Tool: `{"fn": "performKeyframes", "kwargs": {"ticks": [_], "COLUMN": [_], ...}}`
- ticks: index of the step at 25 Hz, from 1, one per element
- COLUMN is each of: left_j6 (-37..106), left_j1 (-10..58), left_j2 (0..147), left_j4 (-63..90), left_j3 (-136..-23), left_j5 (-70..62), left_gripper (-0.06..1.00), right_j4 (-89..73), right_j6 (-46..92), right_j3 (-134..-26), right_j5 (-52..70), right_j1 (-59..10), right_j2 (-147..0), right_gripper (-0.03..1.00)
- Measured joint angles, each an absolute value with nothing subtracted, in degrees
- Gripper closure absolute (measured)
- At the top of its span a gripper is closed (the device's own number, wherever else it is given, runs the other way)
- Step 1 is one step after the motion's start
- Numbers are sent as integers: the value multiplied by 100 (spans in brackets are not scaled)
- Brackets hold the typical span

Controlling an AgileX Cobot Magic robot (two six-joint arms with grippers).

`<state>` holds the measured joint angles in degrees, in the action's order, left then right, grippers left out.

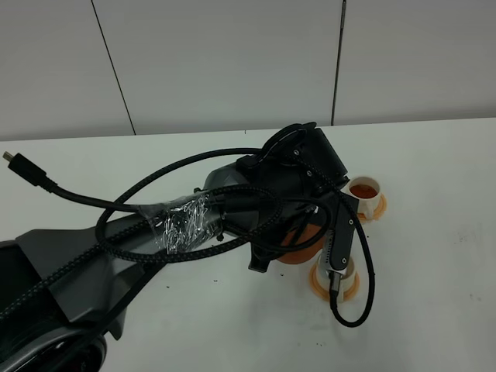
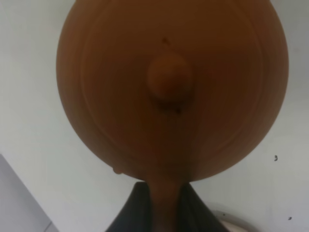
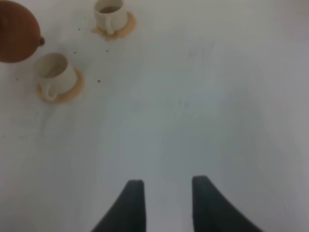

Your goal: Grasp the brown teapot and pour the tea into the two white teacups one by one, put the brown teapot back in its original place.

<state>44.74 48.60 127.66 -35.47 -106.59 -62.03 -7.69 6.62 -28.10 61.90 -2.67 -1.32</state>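
Observation:
The brown teapot (image 2: 169,92) fills the left wrist view from above, lid knob at the centre. My left gripper (image 2: 166,195) is shut on its loop handle. From the high camera the teapot (image 1: 301,246) shows only partly under the left arm's wrist, beside the nearer white teacup (image 1: 346,270) on its orange saucer. The farther white teacup (image 1: 364,191) holds brown tea. The right wrist view shows the teapot (image 3: 14,31), its spout towards the nearer cup (image 3: 53,72), and the far cup (image 3: 110,12). My right gripper (image 3: 166,203) is open over bare table. The original place is hidden.
The left arm (image 1: 194,225) with its looping black cables (image 1: 116,209) stretches across the white table (image 1: 434,256) from the lower left and covers much of its middle. A pale wall stands behind the table's far edge.

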Motion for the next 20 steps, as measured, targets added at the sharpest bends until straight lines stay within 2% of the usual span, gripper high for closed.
{"fn": "performKeyframes", "kwargs": {"ticks": [20], "left_j6": [4474], "left_j1": [4982], "left_j2": [12766], "left_j4": [-3794], "left_j3": [-10659], "left_j5": [-6255], "left_gripper": [78], "right_j4": [-769], "right_j6": [662], "right_j3": [-2810], "right_j5": [6190], "right_j1": [-267], "right_j2": [-132], "right_gripper": [73]}}
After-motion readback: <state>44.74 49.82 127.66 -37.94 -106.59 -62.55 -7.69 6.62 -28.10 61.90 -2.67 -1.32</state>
